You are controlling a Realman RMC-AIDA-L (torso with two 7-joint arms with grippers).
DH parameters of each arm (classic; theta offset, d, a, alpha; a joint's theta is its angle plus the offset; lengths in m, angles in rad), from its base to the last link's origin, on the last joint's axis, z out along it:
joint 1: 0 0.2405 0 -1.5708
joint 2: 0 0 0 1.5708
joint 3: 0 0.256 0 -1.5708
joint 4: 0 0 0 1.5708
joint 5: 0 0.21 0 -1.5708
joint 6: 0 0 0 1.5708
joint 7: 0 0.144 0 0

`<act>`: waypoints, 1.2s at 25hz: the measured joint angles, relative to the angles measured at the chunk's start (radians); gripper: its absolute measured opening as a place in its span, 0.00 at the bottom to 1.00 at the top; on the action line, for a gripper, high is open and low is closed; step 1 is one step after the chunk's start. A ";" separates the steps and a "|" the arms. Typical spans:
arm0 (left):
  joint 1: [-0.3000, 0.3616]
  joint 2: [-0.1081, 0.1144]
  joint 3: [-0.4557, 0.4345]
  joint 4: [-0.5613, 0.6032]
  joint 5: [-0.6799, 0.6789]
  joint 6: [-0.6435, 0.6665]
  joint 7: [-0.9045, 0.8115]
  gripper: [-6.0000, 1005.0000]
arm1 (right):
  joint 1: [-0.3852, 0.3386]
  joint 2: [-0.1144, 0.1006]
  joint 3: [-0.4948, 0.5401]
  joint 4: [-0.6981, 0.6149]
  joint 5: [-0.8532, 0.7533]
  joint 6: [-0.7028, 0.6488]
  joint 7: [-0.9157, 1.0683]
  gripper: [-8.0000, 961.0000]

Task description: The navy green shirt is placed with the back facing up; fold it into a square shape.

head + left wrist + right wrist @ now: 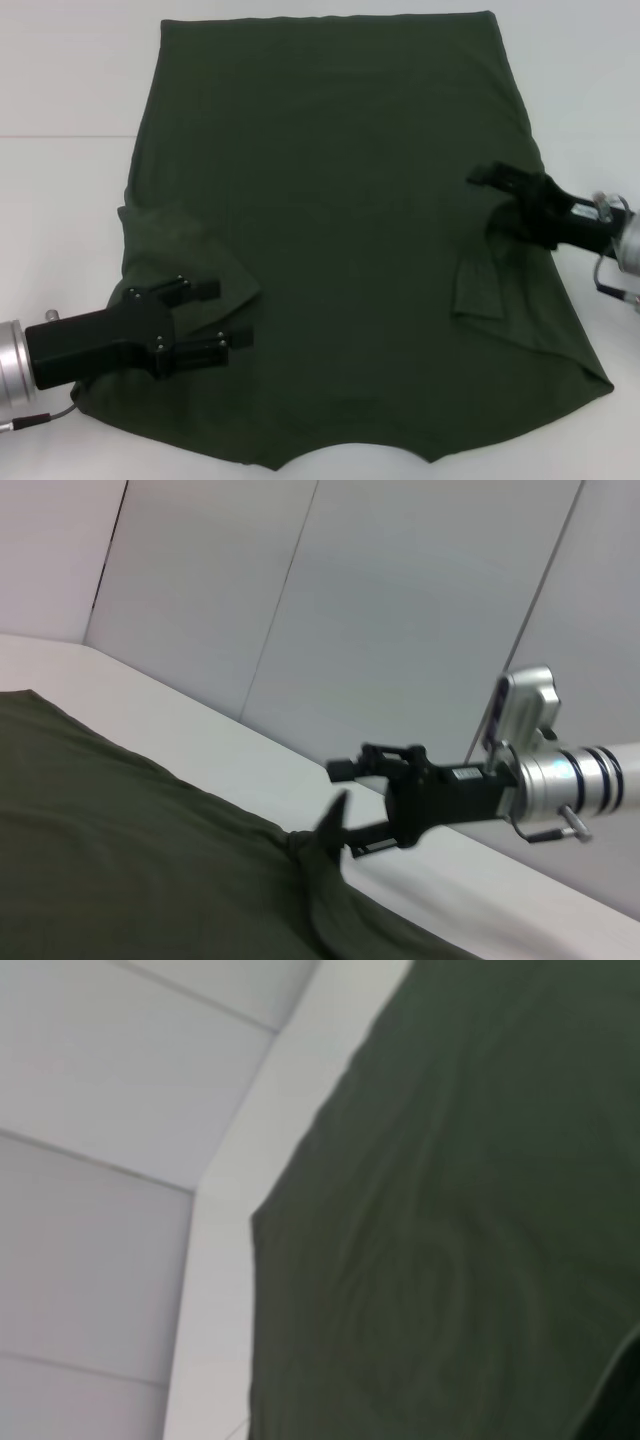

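Item: the navy green shirt [340,220], spread flat on the white table [60,80], both sleeves folded inward onto the body. My left gripper [222,315] hovered over the left sleeve fold, fingers spread, holding nothing. My right gripper [490,185] sat at the right sleeve; it was open, holding nothing.

The navy green shirt [340,230] lies spread across the table [60,90], its sleeves folded inward. The left gripper [222,315] sits over its near left part, and the right gripper [490,178] over its right edge.
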 joint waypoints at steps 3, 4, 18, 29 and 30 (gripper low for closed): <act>0.001 -0.001 0.000 0.000 0.000 0.005 -0.005 0.80 | 0.030 0.002 -0.010 -0.004 -0.004 0.000 -0.015 0.98; 0.001 -0.001 0.000 0.000 0.000 0.006 -0.006 0.80 | 0.035 0.002 -0.016 -0.005 -0.005 0.000 -0.017 0.98; 0.003 -0.003 0.000 0.000 0.000 0.011 -0.047 0.79 | 0.020 -0.008 -0.040 -0.056 -0.001 -0.144 -0.164 0.98; -0.002 0.015 -0.002 -0.002 0.001 0.013 -0.230 0.79 | -0.138 -0.042 -0.035 -0.136 -0.005 -0.400 -0.404 0.98; -0.003 0.021 -0.002 -0.002 0.002 0.013 -0.267 0.79 | -0.150 -0.044 -0.039 -0.139 -0.010 -0.428 -0.455 0.98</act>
